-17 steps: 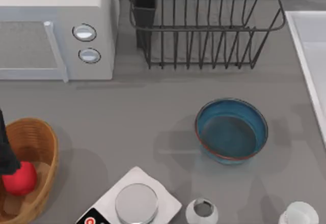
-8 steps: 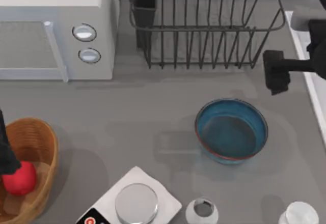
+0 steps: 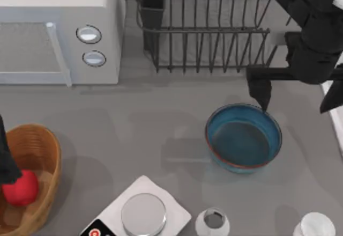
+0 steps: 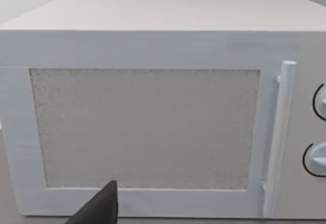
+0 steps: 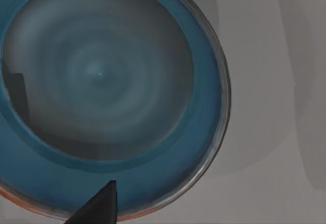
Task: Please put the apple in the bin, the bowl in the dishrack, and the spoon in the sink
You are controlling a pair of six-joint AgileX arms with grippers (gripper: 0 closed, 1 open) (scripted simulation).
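Over the bowl's (image 3: 244, 137) far rim, between it and the dishrack (image 3: 214, 27), I have my right gripper (image 3: 297, 94) spread wide, one finger (image 3: 261, 90) just above the rim. Its wrist camera looks straight down into the teal glaze (image 5: 102, 81). At the table's left the apple (image 3: 20, 187) lies in the wicker bin (image 3: 40, 145), with my left gripper (image 3: 6, 161) beside it; whether that one is open I cannot tell. My worry is that a glazed, sloping rim pinched off-centre could slip out, tip the bowl, or knock the rack's tines on the lift.
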